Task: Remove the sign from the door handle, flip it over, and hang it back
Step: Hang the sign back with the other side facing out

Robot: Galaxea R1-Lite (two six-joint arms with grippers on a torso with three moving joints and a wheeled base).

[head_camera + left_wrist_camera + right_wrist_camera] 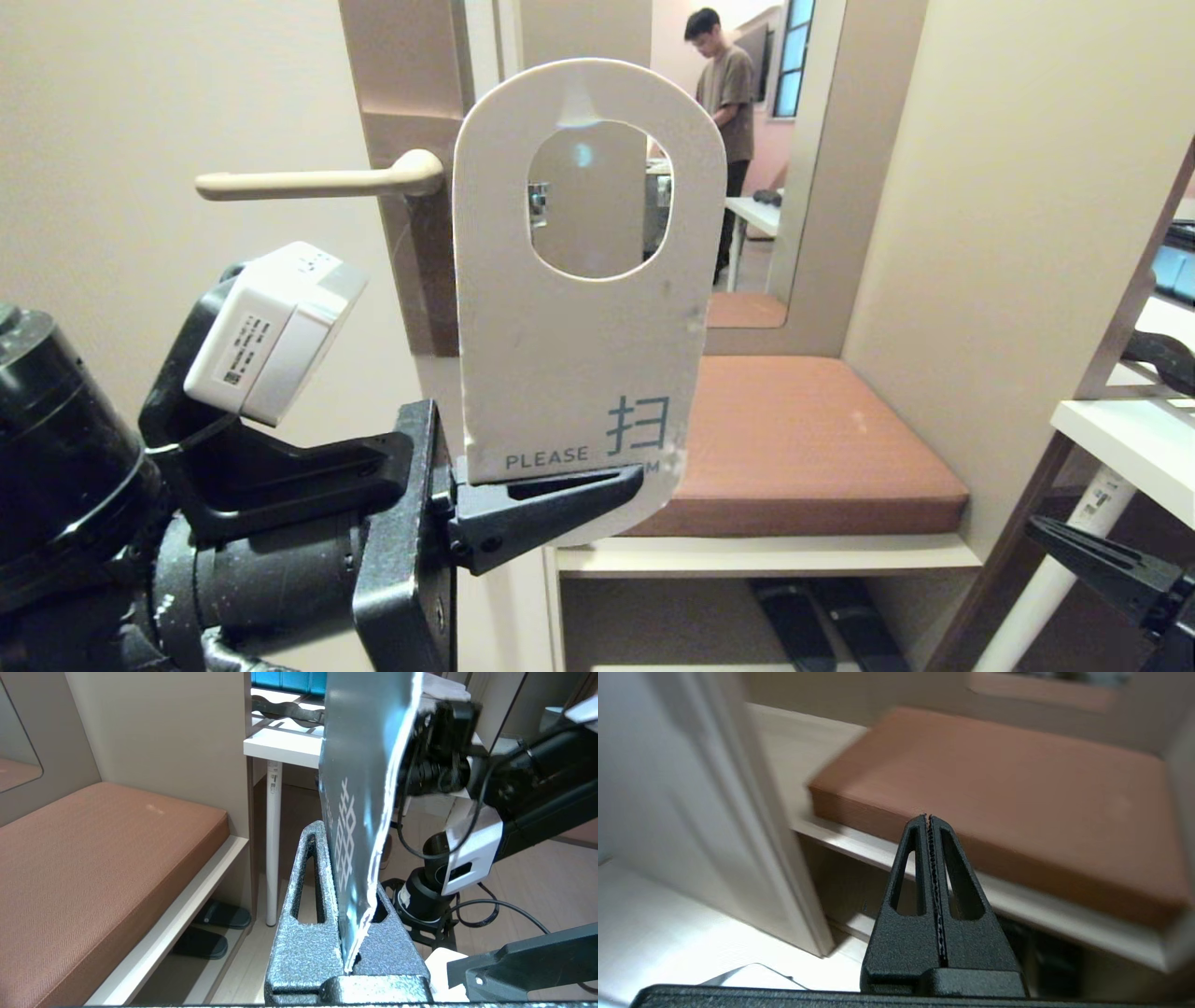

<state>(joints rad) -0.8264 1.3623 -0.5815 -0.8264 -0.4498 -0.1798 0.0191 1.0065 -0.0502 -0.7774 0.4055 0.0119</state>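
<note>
The sign point(579, 355) stands upright in front of the door, off the door handle point(317, 183), which juts out cream and level just to its left. Its white face with "PLEASE" printed low down faces the head view. Its slate-blue face point(364, 765) shows in the left wrist view. My left gripper point(635, 481) is shut on the sign's bottom edge, reaching in from the left, with the card pinched between both fingers point(348, 858). My right gripper point(1036, 530) hangs low at the right, apart from the sign, shut on nothing point(929, 817).
A brown cushioned bench point(803, 439) sits right of the door, with dark slippers point(803, 625) underneath. A white table stands at the far right. A person point(724, 103) stands in the background beyond the sign. The handle's brownish backplate point(411, 112) rises behind its pivot.
</note>
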